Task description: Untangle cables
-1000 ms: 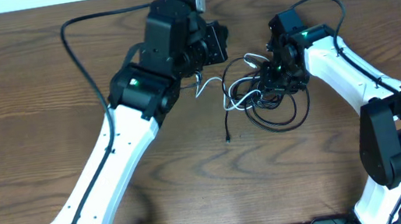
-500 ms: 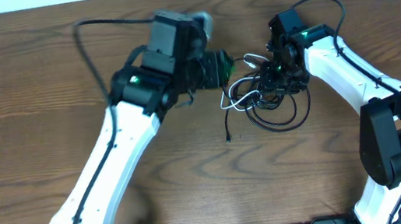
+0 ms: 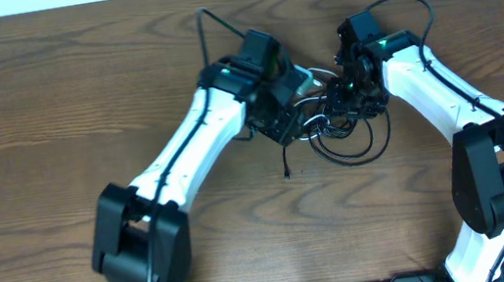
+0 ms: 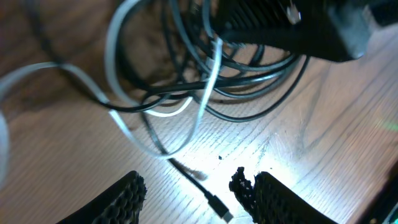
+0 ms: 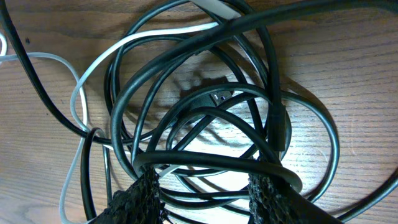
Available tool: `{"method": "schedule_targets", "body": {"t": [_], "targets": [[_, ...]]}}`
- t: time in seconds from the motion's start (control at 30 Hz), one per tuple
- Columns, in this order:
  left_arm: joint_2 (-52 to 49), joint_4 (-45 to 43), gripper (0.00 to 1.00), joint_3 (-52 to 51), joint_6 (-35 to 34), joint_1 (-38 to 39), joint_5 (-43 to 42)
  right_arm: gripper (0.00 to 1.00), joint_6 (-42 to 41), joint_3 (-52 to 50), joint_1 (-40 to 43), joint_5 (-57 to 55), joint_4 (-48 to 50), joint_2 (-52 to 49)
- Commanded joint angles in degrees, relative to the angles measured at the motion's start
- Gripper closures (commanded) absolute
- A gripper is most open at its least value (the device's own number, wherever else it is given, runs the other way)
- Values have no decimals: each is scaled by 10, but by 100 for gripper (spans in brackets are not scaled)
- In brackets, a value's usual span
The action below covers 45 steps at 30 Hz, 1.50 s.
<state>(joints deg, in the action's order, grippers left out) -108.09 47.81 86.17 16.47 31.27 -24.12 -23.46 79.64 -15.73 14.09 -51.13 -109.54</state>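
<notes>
Left tool [image 4: 189, 190], released and empty, hovers beside the cables [image 3: 324, 129] knotted on the surface [image 3: 35, 142]; right tool [image 5: 208, 186] straddles them, unclenched. Best pinch the white strand [image 4: 112, 113], pulling gently outward.

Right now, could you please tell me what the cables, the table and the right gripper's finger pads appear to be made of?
The black cables have a smooth, slightly glossy sheath that catches highlights, probably rubber or plastic. The white cable looks the same, likely plastic. The table is brown with visible grain: wood or wood veneer. The right gripper's finger pads are matt black and knobbly, possibly rubber.
</notes>
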Motion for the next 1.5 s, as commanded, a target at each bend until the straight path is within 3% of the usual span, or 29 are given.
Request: {"method": "schedule_targets", "body": {"t": [0.0, 0.47, 0.93, 1.0, 1.2, 1.47], "targets": [[-22, -4, 43, 3, 45, 13, -9, 55, 3, -3, -2, -6, 1, 7], [-77, -76, 50, 3, 44, 18, 17, 54, 4, -3, -2, -6, -4, 7], [-81, -91, 78, 3, 44, 18, 17, 54, 4, -3, -2, -5, -9, 7], [-81, -92, 92, 3, 44, 18, 17, 55, 4, -3, -2, -5, -9, 7], [-80, -98, 93, 4, 40, 14, 28, 54, 4, -3, -2, -5, -10, 7], [-15, -99, 92, 34, -119, -40, 27, 52, 8, -3, -2, -5, -9, 7]]}}
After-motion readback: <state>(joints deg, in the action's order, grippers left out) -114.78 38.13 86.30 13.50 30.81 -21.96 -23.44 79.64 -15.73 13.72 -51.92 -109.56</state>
